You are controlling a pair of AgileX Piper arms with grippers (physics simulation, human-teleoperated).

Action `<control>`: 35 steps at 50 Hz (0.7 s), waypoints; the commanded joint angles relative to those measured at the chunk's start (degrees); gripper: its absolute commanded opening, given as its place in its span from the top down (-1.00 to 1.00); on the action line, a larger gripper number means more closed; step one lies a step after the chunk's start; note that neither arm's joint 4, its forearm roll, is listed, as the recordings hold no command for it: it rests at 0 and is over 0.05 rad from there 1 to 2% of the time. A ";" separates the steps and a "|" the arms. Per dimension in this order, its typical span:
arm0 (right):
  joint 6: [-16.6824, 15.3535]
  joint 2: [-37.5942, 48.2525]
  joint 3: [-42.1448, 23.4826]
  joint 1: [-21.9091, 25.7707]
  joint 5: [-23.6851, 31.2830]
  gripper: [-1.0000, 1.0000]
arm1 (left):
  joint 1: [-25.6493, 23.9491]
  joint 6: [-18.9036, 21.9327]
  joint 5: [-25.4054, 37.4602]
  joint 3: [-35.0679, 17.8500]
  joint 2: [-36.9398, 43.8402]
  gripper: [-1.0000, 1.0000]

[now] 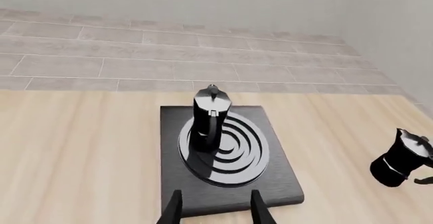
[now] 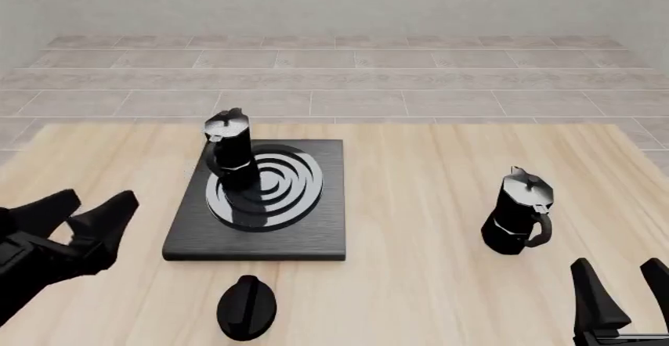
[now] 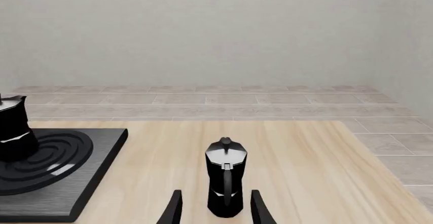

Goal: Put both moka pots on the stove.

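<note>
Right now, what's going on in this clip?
One small black faceted moka pot with a silvery lid already stands upright on the burner rings of the flat black square stove. The second, matching pot stands upright on the wooden table to the stove's right. The right gripper is open, lined up just in front of that pot, not touching it. The left gripper is open, empty, near the stove. A flat black round knob lies in front of the stove.

one moka pot (image 2: 229, 152) on stove (image 2: 262, 202), other moka pot (image 2: 516, 213) beside
</note>
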 commanded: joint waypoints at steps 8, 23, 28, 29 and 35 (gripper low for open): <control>-1.20 0.21 -0.03 0.30 -0.34 -1.00 | 0.67 1.74 -7.16 14.82 -16.62 -1.00; 0.20 0.23 -0.08 -2.37 0.03 -1.00 | 2.68 5.96 -11.63 24.50 -28.29 -1.00; 0.09 0.41 -0.06 -1.44 -0.19 -1.00 | 2.50 7.09 -12.98 25.46 -28.49 -1.00; 0.07 0.36 -0.06 -1.00 -0.14 -1.00 | 2.74 8.43 -12.74 25.44 -28.43 -1.00; 0.82 0.89 -1.28 -1.44 0.20 -1.00 | 2.90 9.94 -12.62 25.46 -28.37 -1.00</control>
